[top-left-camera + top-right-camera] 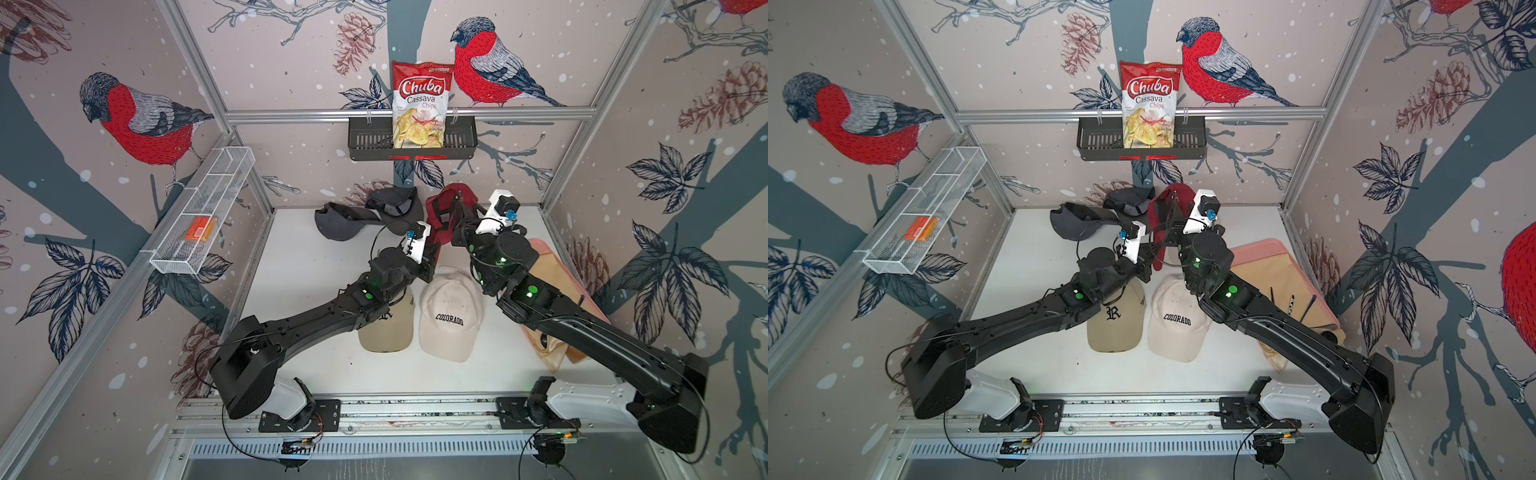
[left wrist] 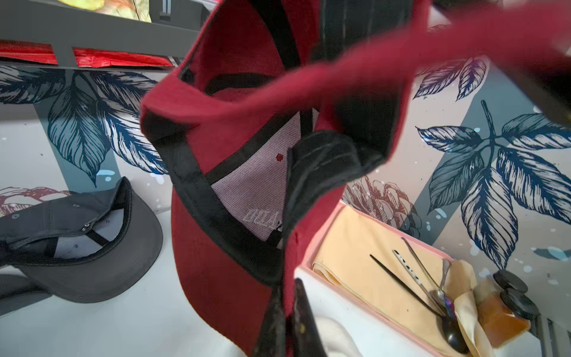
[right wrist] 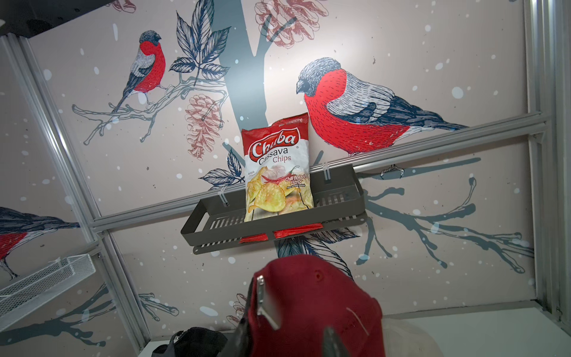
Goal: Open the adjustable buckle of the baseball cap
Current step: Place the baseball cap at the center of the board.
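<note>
Red cap [image 1: 446,214] is held up off the desk [image 1: 316,299], near the middle of its back edge. Left gripper [image 2: 287,327] is clamped tight on the cap's rim. Right gripper [image 3: 284,337] has its jaws part open, straddling the cap's rear with no visible grip. Metal buckle [image 3: 265,301]: flap seemingly lifted. Strap [image 2: 340,83] is blurred. Judgement: buckle probably opened, 1 check left, whether the strap slides free.

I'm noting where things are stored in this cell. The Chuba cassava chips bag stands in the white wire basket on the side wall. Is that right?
Not quite. The chips bag stands in the dark slatted shelf on the back wall, not in the white wire basket on the side wall, which holds an orange box. Both top views show this, and the right wrist view shows the bag in the shelf.
</note>
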### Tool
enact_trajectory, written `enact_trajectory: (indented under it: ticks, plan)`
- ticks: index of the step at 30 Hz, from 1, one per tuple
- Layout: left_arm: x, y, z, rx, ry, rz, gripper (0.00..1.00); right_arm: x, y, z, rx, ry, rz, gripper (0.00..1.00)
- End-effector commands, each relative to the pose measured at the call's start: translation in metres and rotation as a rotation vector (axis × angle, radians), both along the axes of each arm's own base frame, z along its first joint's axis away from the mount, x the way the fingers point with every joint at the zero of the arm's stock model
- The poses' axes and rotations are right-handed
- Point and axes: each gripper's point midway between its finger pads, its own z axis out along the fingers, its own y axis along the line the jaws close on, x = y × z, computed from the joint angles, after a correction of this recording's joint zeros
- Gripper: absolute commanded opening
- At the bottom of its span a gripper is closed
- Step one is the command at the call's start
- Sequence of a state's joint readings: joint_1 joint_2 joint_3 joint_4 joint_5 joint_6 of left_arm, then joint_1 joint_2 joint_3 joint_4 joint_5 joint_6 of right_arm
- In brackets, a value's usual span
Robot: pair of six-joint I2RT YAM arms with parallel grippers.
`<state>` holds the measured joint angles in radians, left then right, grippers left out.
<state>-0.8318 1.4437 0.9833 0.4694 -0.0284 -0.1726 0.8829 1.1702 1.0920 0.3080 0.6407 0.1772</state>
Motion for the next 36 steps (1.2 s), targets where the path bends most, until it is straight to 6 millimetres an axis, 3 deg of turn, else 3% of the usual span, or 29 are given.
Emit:
enact_trajectory:
  ticks: [1,5,12,19,30,36]
  plan:
    - [-0.001,0.014,-0.001,0.000,0.076,-0.045,0.00,-0.011,0.011,0.013,-0.027,-0.076,0.110,0.55]
    - [0.006,0.046,0.001,-0.042,0.149,-0.046,0.00,-0.018,0.022,0.011,-0.067,-0.091,0.203,0.62]
    - [0.013,0.123,-0.009,-0.125,0.277,-0.010,0.00,-0.023,0.034,0.001,-0.085,-0.076,0.282,0.66]
    - [0.002,0.188,-0.023,-0.172,0.374,0.051,0.00,-0.023,0.038,-0.005,-0.100,-0.067,0.301,0.67]
    - [-0.027,0.247,-0.078,-0.196,0.565,0.152,0.00,-0.021,0.034,-0.017,-0.107,-0.046,0.320,0.69]
    - [-0.039,0.258,-0.089,-0.196,0.604,0.163,0.00,-0.019,0.028,-0.022,-0.101,-0.037,0.324,0.69]
